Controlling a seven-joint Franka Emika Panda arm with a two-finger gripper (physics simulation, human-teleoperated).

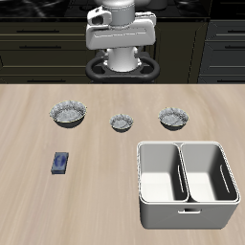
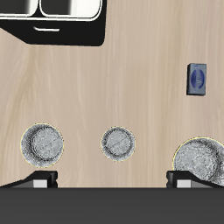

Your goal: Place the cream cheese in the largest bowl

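Observation:
The cream cheese (image 1: pixel 60 163) is a small flat blue box lying on the wooden table left of the middle; it also shows in the wrist view (image 2: pixel 197 79). The largest bowl (image 1: pixel 70 115), grey with a ruffled rim, stands just behind it and is empty; the wrist view (image 2: pixel 199 158) shows part of it. My gripper (image 1: pixel 120 40) hangs high at the back of the table, above the robot's base and far from both. It is open and empty, its fingertips (image 2: pixel 39 180) spread wide apart.
The smallest ruffled bowl (image 1: pixel 122 122) and the mid-sized one (image 1: pixel 175 118) stand in a row with the largest bowl; both also show in the wrist view, the smallest (image 2: pixel 118 142) and the mid-sized (image 2: pixel 42 143). A white two-compartment bin (image 1: pixel 187 216) sits at the front.

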